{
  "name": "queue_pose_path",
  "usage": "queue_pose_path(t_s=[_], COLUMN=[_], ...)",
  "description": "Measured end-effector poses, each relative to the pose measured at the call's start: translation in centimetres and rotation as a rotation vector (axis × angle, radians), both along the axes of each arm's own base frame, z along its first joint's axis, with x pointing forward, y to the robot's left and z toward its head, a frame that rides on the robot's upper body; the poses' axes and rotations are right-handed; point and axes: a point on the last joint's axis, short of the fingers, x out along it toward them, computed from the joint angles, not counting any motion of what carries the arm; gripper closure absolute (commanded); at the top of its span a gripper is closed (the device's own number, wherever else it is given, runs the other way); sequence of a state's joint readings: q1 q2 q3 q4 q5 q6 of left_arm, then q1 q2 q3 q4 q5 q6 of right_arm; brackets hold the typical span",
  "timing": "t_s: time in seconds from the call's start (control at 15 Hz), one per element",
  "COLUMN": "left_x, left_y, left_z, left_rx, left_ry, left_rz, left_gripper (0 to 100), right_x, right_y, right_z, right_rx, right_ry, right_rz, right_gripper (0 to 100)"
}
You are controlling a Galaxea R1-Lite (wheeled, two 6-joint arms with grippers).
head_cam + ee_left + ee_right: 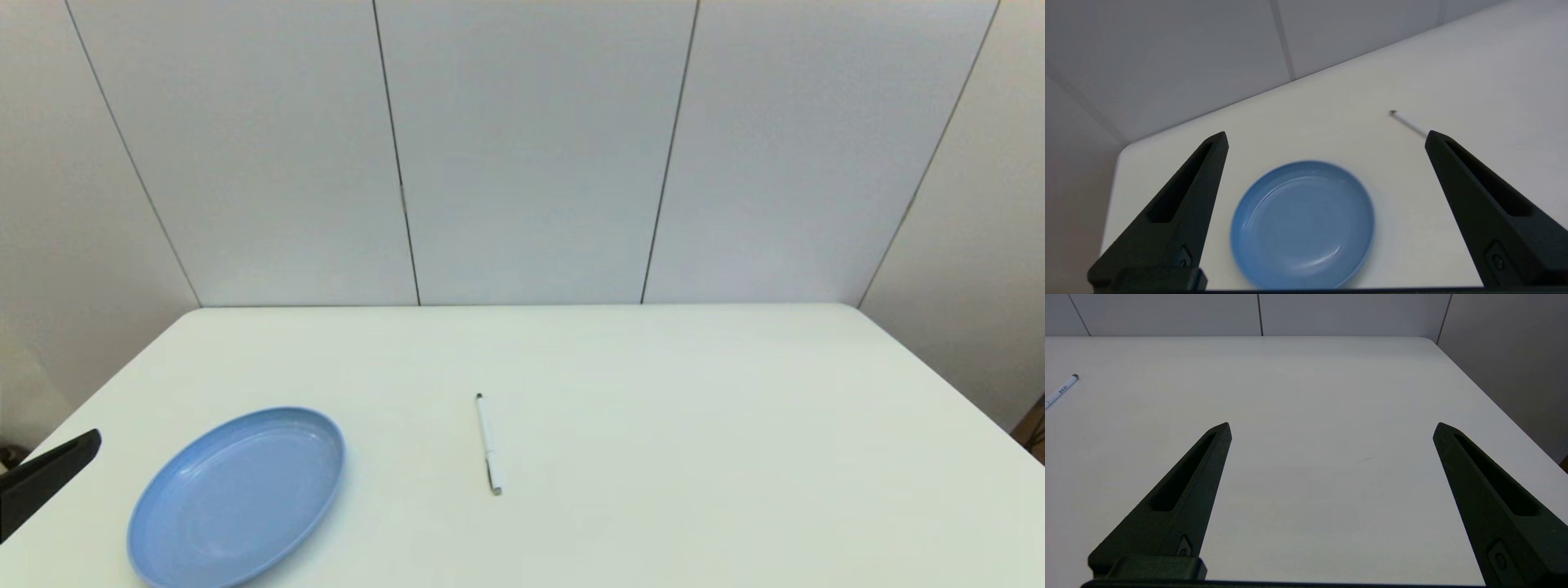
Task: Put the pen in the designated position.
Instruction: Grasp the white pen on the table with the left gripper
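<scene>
The pen [488, 443], thin and white with a dark tip and a grey clip end, lies flat near the middle of the white table [694, 425], pointing away from me. A blue plate [237, 496] rests to its left, empty. My left gripper [1326, 136] hovers open at the table's left edge, to the left of the plate [1302, 223], with the pen [1408, 123] off to one side past a finger. Only one black finger [49, 474] of it shows in the head view. My right gripper [1332, 428] is open over bare table on the right, the pen [1060, 391] far off to its side.
Grey panelled walls close off the table's far edge and both sides. The table's right corner [1427, 339] and its left corner [1124, 149] show in the wrist views. Nothing else lies on the table.
</scene>
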State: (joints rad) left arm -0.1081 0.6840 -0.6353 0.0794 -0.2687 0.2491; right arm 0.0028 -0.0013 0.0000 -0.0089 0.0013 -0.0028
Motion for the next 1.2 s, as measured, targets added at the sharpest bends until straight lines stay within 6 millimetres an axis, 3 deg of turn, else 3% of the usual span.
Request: queue_pose_path(t_s=[0.47, 0.8, 1.2], left_x=[3.9, 6.5, 10.0], left_y=[-4.0, -10.3, -18.8], left_z=[1.2, 1.6, 2.6], left_rx=[0.044, 0.105, 0.101], left_ry=[0.103, 0.205, 0.287], left_rz=[-0.498, -0.745, -0.727], left_gripper=[0, 0, 0], right_x=[0.0, 0.0, 0.0], right_y=[0.0, 0.0, 0.0], right_z=[0.0, 0.0, 0.0], right_rx=[0.000, 0.000, 0.000], right_ry=[0.000, 0.000, 0.000], right_rz=[0.000, 0.000, 0.000], right_gripper=[0, 0, 0])
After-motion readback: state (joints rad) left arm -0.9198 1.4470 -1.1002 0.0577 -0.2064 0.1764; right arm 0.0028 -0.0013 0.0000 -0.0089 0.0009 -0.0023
